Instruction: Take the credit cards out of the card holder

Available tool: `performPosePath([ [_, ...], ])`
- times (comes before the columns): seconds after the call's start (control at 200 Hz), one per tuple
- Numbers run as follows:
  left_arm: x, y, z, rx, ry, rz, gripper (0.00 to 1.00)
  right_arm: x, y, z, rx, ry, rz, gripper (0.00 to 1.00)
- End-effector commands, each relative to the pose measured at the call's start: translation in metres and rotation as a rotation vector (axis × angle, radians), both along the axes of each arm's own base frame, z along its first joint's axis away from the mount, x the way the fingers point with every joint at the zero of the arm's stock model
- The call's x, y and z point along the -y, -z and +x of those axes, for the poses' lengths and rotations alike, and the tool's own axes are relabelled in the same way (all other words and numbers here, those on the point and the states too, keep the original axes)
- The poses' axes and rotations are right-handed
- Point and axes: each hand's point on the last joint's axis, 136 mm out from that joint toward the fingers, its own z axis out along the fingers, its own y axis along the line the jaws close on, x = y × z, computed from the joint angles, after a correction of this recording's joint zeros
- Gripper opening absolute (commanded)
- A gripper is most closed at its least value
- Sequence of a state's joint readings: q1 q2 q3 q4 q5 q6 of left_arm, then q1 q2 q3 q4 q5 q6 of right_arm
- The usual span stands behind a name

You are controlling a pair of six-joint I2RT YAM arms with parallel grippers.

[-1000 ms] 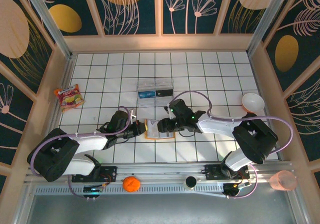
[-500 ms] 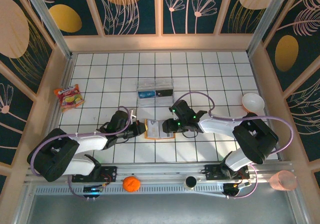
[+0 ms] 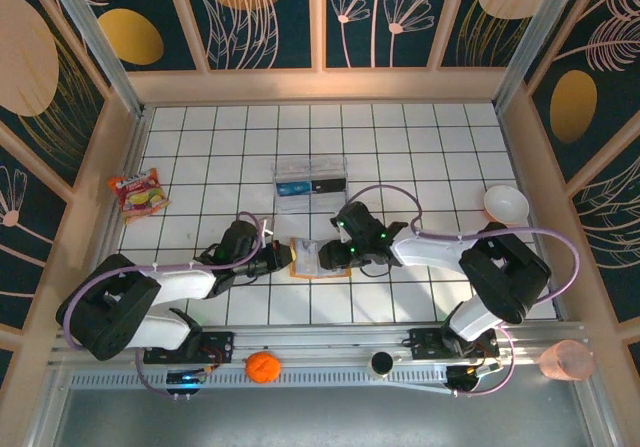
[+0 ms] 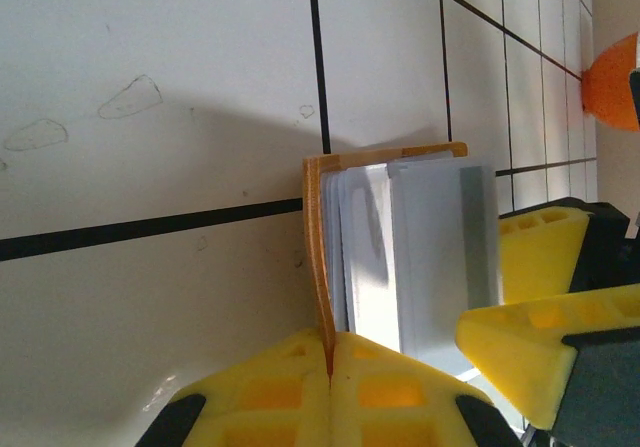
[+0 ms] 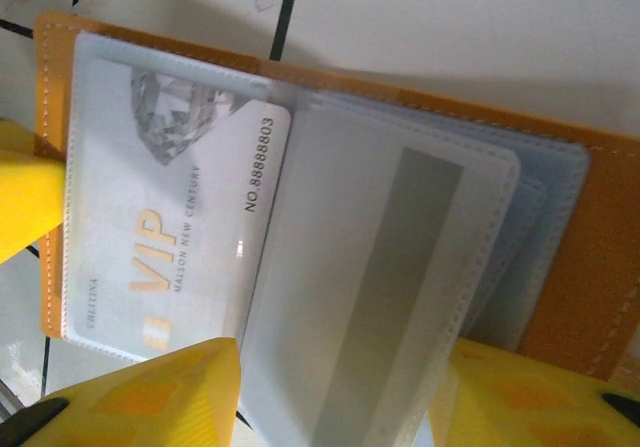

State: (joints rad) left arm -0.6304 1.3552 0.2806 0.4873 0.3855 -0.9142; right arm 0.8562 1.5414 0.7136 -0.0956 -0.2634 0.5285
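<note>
The orange card holder (image 3: 320, 272) lies open on the white tiles between both arms. My left gripper (image 3: 285, 258) is shut on its left cover edge (image 4: 312, 227), the yellow fingertips (image 4: 290, 387) pinched tight on the leather. Clear sleeves fan out inside. One holds a pale VIP credit card (image 5: 170, 207). Another holds a card with a grey stripe (image 5: 370, 267), seen also in the left wrist view (image 4: 440, 247). My right gripper (image 5: 342, 352) comes in low from the right (image 3: 335, 255). Its jaws stand partly apart, around that striped card's sleeve, not yet closed on it.
A clear plastic box (image 3: 310, 180) stands just behind the wallet. A snack packet (image 3: 140, 192) lies far left and a white bowl (image 3: 506, 204) far right. An orange (image 3: 262, 366), a black knob (image 3: 381, 364) and a pink cup (image 3: 566, 359) sit along the near rail.
My right gripper drew a little to the right, uncovering more of the sleeves, then came back slightly left. The left gripper and the wallet stayed put.
</note>
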Motion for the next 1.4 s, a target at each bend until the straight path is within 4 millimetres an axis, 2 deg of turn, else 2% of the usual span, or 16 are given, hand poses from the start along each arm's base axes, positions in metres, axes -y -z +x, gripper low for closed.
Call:
performPosePath([
  [0.0, 0.006, -0.004, -0.001, 0.007, 0.025, -0.020, 0.00, -0.012, -0.023, 0.004, 0.047, -0.036, 0.041, 0.51],
  [0.29, 0.006, -0.004, -0.001, 0.005, 0.022, -0.030, 0.00, -0.049, -0.055, -0.005, 0.096, -0.151, 0.139, 0.52],
  [0.54, 0.004, -0.004, -0.002, 0.004, 0.016, -0.023, 0.00, -0.044, -0.040, -0.004, 0.079, -0.129, 0.087, 0.52],
  [0.696, 0.001, -0.001, -0.001, -0.004, -0.003, -0.006, 0.00, -0.038, -0.042, 0.004, 0.106, -0.081, 0.073, 0.52],
  [0.856, -0.008, 0.000, -0.001, -0.006, -0.044, 0.016, 0.34, -0.028, -0.046, 0.011, 0.113, -0.031, 0.088, 0.45],
  [0.906, -0.014, 0.000, -0.001, 0.000, -0.064, 0.033, 0.38, -0.023, -0.046, 0.013, 0.109, -0.010, 0.100, 0.40],
  [0.996, -0.024, -0.006, 0.002, 0.033, -0.103, 0.066, 0.40, -0.020, -0.050, 0.015, 0.105, 0.006, 0.140, 0.32],
  [1.111, -0.024, -0.023, 0.007, 0.098, -0.104, 0.059, 0.36, -0.026, -0.054, 0.012, 0.087, -0.022, 0.185, 0.28],
  [1.251, 0.000, -0.042, 0.014, 0.135, -0.009, -0.003, 0.18, -0.034, -0.048, 0.007, 0.043, -0.051, 0.207, 0.25],
  [1.396, 0.022, -0.041, 0.012, 0.125, 0.064, -0.030, 0.13, -0.036, -0.039, 0.006, 0.003, -0.051, 0.213, 0.24],
])
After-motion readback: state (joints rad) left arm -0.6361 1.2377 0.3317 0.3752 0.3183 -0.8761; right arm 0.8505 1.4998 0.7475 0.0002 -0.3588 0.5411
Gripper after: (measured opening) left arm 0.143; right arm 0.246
